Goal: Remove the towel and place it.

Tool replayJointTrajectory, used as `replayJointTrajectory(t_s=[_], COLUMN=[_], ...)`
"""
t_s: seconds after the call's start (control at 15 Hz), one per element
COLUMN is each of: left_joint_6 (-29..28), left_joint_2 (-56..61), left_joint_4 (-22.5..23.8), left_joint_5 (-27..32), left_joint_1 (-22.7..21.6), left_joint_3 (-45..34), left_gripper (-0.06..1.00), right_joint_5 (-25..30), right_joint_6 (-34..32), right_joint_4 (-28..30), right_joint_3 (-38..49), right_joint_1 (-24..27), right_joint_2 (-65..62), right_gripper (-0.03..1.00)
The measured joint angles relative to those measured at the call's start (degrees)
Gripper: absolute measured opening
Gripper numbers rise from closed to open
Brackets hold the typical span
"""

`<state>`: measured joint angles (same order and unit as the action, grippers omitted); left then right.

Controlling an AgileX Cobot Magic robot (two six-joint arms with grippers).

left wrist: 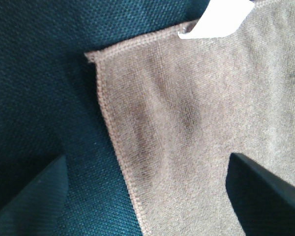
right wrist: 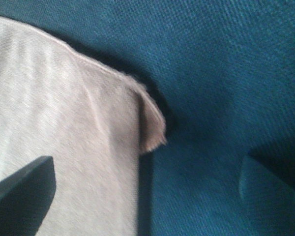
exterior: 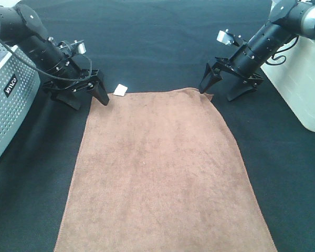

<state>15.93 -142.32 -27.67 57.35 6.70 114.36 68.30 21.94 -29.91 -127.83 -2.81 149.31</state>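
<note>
The towel (exterior: 163,173) is seen spread flat on the black cloth (exterior: 147,42) that covers the counter. It lies in the middle of the exterior high view, with its near edge cut off by the bottom of that view. No part of it is lifted except 1 far corner. A small white tag (exterior: 120,90) is attached at the far corner on the left side and lies on the black cloth just beyond the stitched edge.

The left hand (exterior: 89,101) is held low at that far corner with its 2 fingers spread wide and nothing between them. In the left wrist view, 1 finger (left wrist: 265,191) is seen over the brown pile and the other over the black cloth, so that the towel's side edge runs between them. Whether either fingertip touches the fabric cannot be told.

The right hand (exterior: 217,93) is placed at the opposite far corner, also spread wide and empty. In the right wrist view, 1 finger (right wrist: 24,187) is seen above the towel and the other above the black cloth. The corner tip (right wrist: 150,128) between them is curled up and folded over on itself, and a dark shadow is cast beside it. Contact with the towel cannot be confirmed here either.

A grey perforated box (exterior: 10,105) is set at the left edge of the counter, and a white object (exterior: 299,89) at the right edge; both are well apart from the towel.
</note>
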Motion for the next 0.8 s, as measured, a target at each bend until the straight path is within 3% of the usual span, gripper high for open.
replayJointTrajectory(t_s=[0.47,0.8], left_joint_6=[-0.3,-0.5], left_joint_2=[-0.1,-1.4], left_joint_4=[0.2,-4.6], left_joint_5=[-0.1,-2.6], left_joint_1=[0.1,1.0], left_joint_3=[0.2,0.6], left_gripper=[0.82,0.76], right_joint_5=[-0.9,-1.9], right_joint_6=[0.0,-0.1], right_joint_4=[-1.9,-6.7], right_joint_3=[-0.3,-0.9], right_joint_1=[0.0,-0.7], right_joint_2=[0.7,2.3], right_gripper=[0.94,0.93])
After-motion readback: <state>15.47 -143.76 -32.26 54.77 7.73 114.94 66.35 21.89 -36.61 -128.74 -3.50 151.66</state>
